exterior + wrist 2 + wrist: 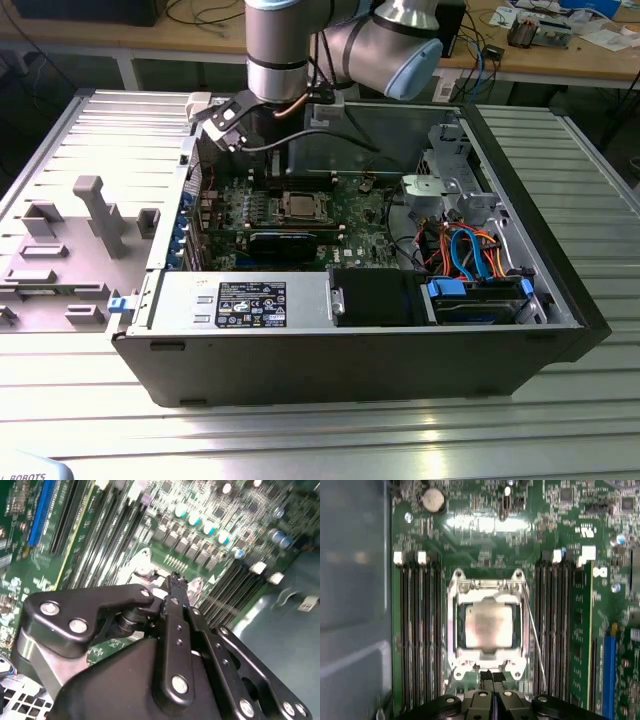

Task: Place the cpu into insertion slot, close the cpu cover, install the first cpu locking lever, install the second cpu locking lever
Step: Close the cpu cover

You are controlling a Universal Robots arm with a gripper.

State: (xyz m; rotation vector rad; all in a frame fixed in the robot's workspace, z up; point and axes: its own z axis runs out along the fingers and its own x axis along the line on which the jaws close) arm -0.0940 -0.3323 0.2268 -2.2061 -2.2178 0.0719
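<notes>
Jaws tight together, empty, just beside the cpu cover (454,630) over the cpu (488,625), their bases cut off

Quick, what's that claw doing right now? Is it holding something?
Gripper: shut, fingertips together, nothing visible between them, at the edge of the cpu cover.

- The arm (283,45) rising above the computer case (350,370) is silver-grey tube with a pale blue joint cap (420,65).
- A black cable (310,134) trails off its wrist, over the case.
- The gripper (492,676) is black, with linkage bars studded with silver screws (77,625).
</notes>
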